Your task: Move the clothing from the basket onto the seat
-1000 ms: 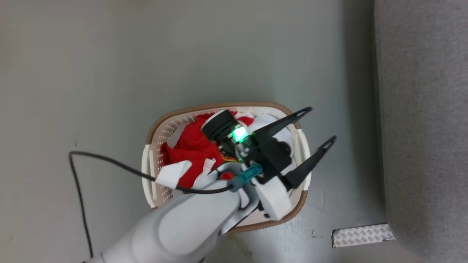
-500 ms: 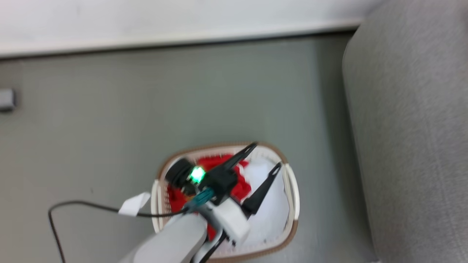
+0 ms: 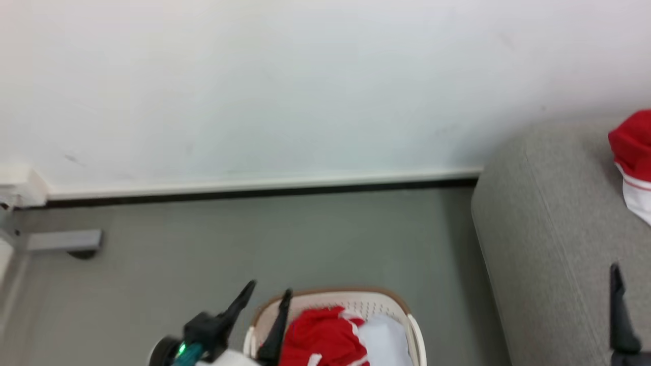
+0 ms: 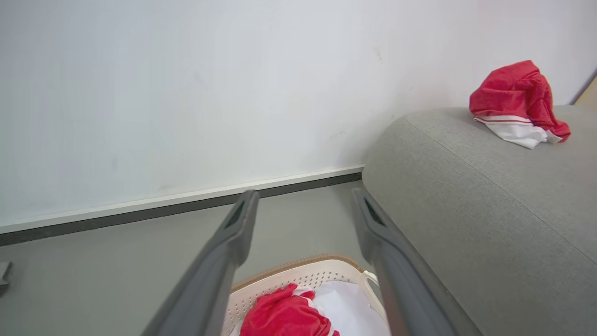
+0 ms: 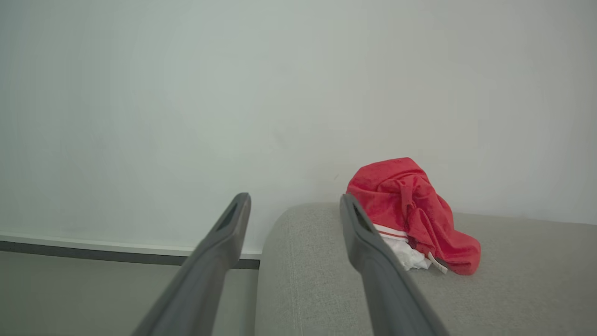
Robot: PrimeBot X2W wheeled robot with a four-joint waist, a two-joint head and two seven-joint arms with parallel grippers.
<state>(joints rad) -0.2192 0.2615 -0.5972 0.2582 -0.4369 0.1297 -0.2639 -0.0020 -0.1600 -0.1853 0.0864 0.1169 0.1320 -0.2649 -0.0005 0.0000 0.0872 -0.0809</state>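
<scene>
My left gripper [image 4: 303, 200] is spread wide and empty, and the basket [image 4: 298, 275] sits bottom center of its wrist view between the fingers. Inside it a red garment [image 4: 284, 317] lies bunched beside a white cloth [image 4: 345, 308]. My right gripper [image 5: 294, 205] is spread and empty too, pointing at the seat [image 5: 326, 280], where another red garment [image 5: 410, 210] lies crumpled right of center, clear of the fingers.
</scene>
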